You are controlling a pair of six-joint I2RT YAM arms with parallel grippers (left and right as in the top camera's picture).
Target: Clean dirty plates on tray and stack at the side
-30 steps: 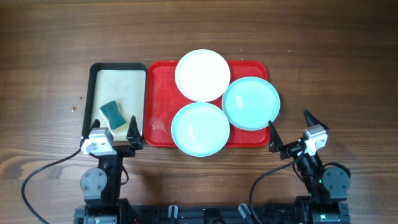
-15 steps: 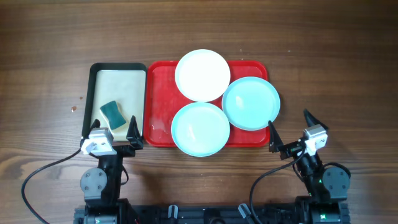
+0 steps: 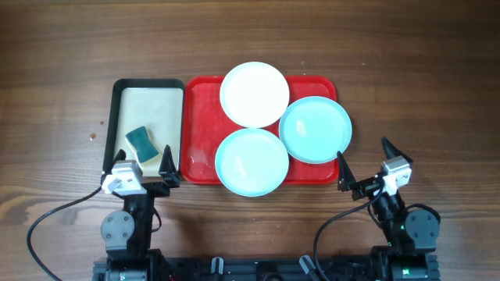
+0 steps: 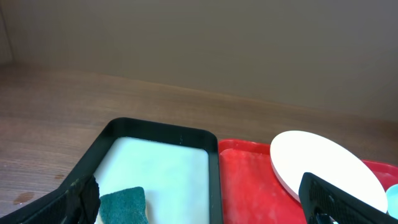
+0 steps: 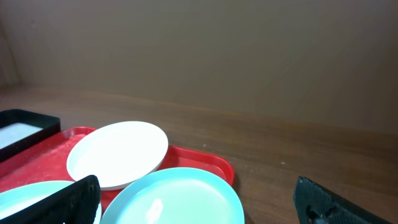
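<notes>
A red tray [image 3: 201,125] lies mid-table and holds three plates. A white plate [image 3: 255,94] sits at the back, a pale blue plate [image 3: 251,161] at the front, and a second pale blue plate [image 3: 315,129] at the right, over the tray's rim. My left gripper [image 3: 144,161] is open and empty at the front edge of the cream tray. My right gripper [image 3: 366,165] is open and empty in front of the right blue plate. The left wrist view shows the red tray [image 4: 245,180] and the white plate [image 4: 323,163]. The right wrist view shows the white plate [image 5: 118,152] and a blue plate [image 5: 180,199].
A black-rimmed cream tray [image 3: 148,109] lies left of the red tray. A green sponge [image 3: 141,142] lies in it, also seen in the left wrist view [image 4: 123,204]. A brown wall stands behind the wooden table [image 3: 406,55].
</notes>
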